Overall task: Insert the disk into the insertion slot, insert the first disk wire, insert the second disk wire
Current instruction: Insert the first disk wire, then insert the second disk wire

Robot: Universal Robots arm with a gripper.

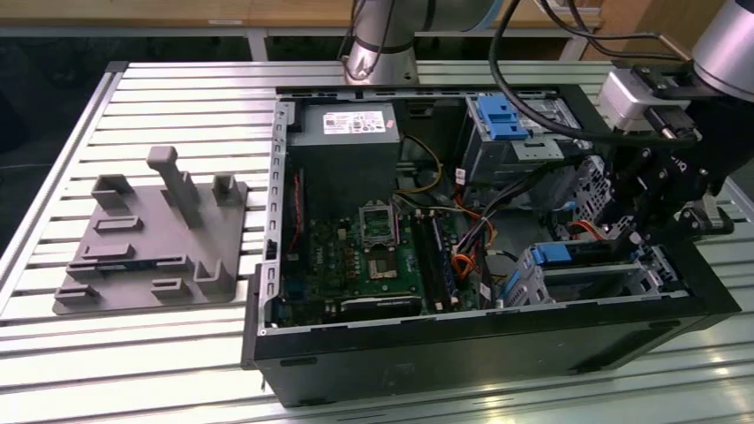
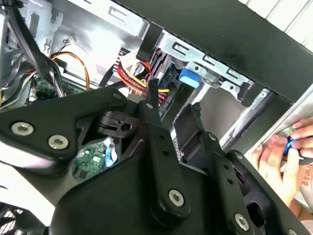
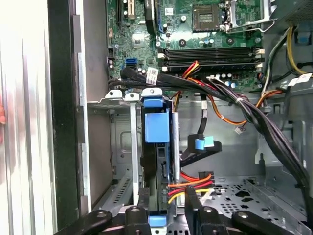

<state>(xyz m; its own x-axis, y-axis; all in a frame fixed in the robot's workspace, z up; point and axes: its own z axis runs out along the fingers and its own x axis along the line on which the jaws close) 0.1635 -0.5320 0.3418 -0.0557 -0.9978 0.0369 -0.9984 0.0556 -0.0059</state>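
Observation:
The disk, silver in a bright blue carrier, sits inside the insertion slot, a perforated silver cage at the case's corner on the exterior view's right. In the first wrist view the disk stands edge-on between the slot's walls. My gripper straddles the disk's near end, and it hangs just above the cage in the exterior view. A red, yellow and black wire bundle lies right beside the disk. A black cable with a blue plug loops loose nearby. The carrier's blue edge shows past the gripper.
The open computer case holds a green motherboard, a power supply and a taller grey bay with a blue latch. Thick cable bundles cross beside the cage. A grey fixture plate lies on the slatted table. A person's hand rests outside the case.

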